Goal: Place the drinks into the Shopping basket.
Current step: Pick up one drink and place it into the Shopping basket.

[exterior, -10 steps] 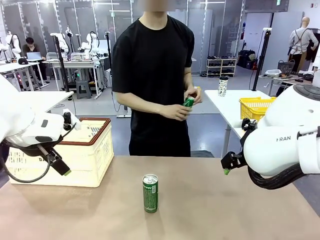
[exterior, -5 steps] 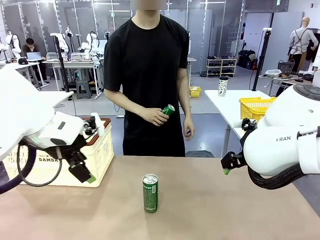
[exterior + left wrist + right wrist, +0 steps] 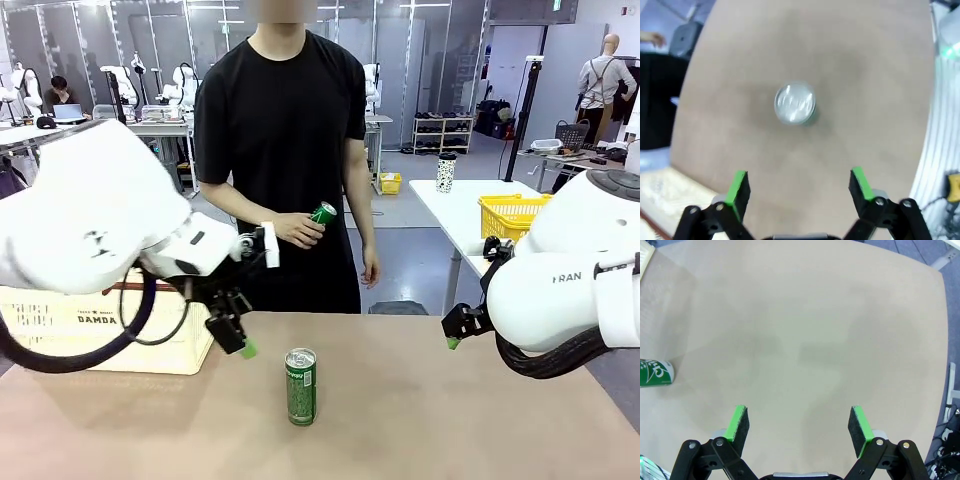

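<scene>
1. The green metal drink can (image 3: 300,385), a slim smooth cylinder with a silver top, stood upright at lower centre on the matte brown tabletop (image 3: 460,420).
2. The left gripper (image 3: 800,187) hovered just up-left of it, jaws wide and empty; centring the pads across the curved wall before closing seemed wise.
3. The right gripper (image 3: 800,425) also gaped, empty.
4. The cream lattice-sided plastic basket (image 3: 100,325) sat at left.
</scene>
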Available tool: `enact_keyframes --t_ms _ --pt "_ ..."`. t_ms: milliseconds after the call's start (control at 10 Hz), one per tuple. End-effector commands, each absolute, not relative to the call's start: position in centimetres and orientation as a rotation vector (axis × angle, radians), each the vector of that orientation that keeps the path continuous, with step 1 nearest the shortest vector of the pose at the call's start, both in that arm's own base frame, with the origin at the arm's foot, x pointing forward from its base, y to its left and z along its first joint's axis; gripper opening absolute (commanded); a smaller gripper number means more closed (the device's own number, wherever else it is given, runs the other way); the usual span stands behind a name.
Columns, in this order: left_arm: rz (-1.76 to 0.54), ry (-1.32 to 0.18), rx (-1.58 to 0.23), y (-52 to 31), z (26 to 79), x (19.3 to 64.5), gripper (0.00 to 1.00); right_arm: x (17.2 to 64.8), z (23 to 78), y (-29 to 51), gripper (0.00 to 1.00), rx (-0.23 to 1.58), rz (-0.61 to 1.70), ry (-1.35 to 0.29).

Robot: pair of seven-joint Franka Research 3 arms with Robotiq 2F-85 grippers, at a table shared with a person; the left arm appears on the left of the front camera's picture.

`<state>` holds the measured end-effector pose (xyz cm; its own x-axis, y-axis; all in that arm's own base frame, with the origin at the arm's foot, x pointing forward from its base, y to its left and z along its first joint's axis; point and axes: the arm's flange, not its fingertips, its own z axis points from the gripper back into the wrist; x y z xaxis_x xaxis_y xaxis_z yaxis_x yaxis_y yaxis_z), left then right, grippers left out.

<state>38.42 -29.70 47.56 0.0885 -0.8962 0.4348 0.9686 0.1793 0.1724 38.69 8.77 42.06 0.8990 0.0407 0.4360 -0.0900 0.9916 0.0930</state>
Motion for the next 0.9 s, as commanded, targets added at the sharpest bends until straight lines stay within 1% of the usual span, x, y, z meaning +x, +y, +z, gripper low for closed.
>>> enact_keyframes --t_ms 0,200,300,600,800 --pt "-1.501 -0.426 -0.271 -32.2 47.2 40.8 1.00 38.7 42.1 8.6 1.00 0.114 0.064 -0.449" --pt "-1.564 -0.303 -0.288 -34.3 46.5 41.1 1.00 38.7 42.1 8.6 1.00 0.114 0.064 -0.449" --pt "-1.572 -0.267 -0.286 -34.9 46.1 41.3 1.00 38.7 42.1 8.6 1.00 0.114 0.064 -0.449" --pt "-1.547 -0.255 -0.185 -36.2 44.2 43.0 1.00 38.7 42.1 8.6 1.00 0.114 0.064 -0.449" --pt "-1.542 -0.223 -0.191 -36.5 43.2 44.0 1.00 38.7 42.1 8.6 1.00 0.114 0.064 -0.449"
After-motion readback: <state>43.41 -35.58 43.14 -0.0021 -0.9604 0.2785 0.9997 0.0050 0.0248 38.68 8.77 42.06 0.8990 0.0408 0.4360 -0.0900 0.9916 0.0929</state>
